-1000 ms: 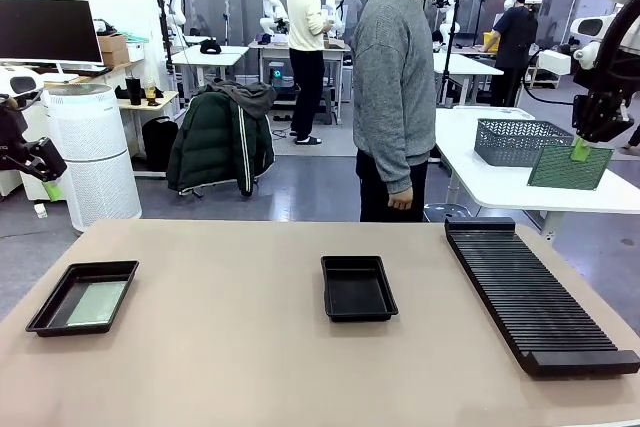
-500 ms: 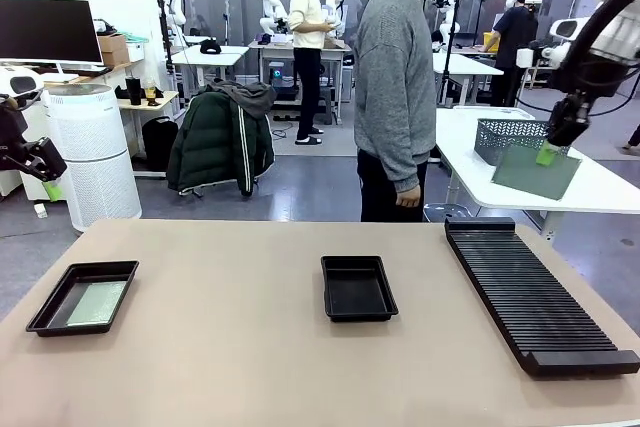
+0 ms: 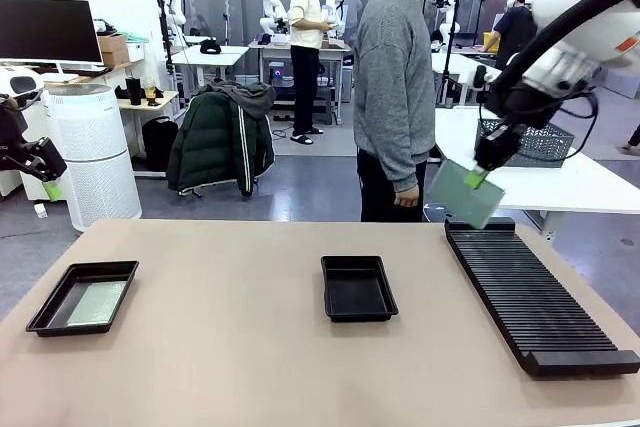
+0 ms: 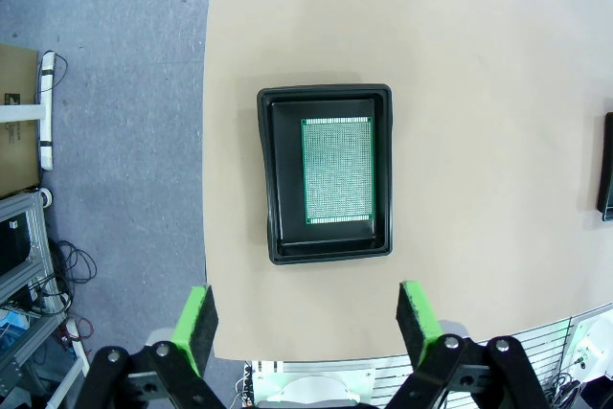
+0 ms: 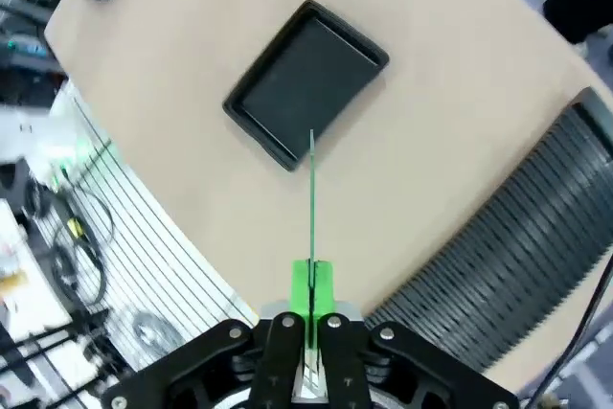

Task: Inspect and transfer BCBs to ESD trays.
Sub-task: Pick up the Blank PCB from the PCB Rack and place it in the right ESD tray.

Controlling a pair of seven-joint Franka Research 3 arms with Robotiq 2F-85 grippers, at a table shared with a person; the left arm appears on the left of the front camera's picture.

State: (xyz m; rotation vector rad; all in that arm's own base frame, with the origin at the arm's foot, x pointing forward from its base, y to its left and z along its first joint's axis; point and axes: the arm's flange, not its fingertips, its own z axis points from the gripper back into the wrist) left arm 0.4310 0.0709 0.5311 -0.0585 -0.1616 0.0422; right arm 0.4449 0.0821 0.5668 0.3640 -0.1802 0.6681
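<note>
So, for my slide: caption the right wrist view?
Right gripper carries a green board edge-on above the table.

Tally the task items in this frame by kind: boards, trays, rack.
Green boards: 2, one in the left tray, one held by the right claw
Black trays: 2
Black slotted rack: 1
Total: 5

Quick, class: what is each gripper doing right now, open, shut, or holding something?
Left gripper: open, holding nothing.
Right gripper: shut on a BCB, held in the air.
</note>
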